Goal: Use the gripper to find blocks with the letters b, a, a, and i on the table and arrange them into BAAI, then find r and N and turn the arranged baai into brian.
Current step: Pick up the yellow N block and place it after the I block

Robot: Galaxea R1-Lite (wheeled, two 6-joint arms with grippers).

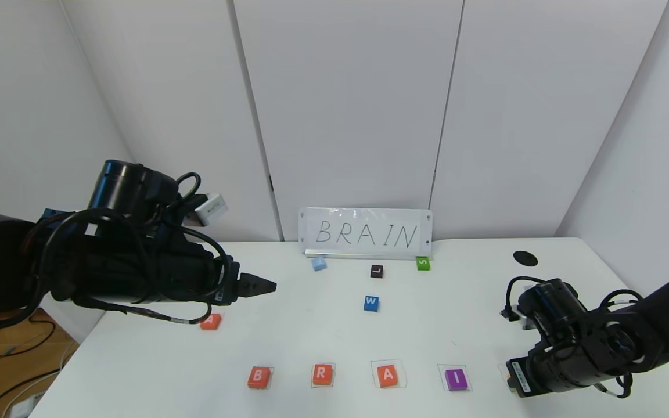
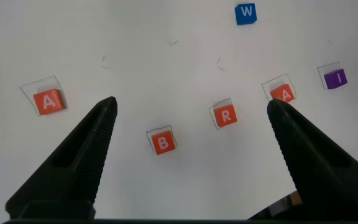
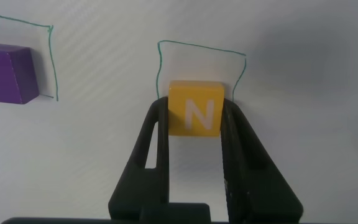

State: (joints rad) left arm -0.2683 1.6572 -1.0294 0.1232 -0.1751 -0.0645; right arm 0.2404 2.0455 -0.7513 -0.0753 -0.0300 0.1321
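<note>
On the white table point(image 1: 311, 325), a front row of blocks reads B point(image 1: 259, 377), r point(image 1: 322, 374), A point(image 1: 387, 375) and purple I point(image 1: 456, 378). A second orange-red A point(image 1: 211, 321) lies farther back on the left, partly under my left arm. My left gripper point(image 1: 256, 285) hangs open above the table. In its wrist view, B point(image 2: 163, 142) and r point(image 2: 226, 116) show far below between its fingers. My right gripper point(image 3: 194, 118) is opening around the yellow N point(image 3: 194, 108), at a pen-drawn square just beyond the I point(image 3: 5, 71). I cannot tell whether N touches the table.
A blue W block point(image 1: 371, 303), a black L block point(image 1: 376, 270), a green S block point(image 1: 423, 263) and a pale blue block point(image 1: 319, 263) lie towards the back. A card reading BRAIN point(image 1: 366, 233) stands at the wall. There is a black hole point(image 1: 525, 258) at the back right.
</note>
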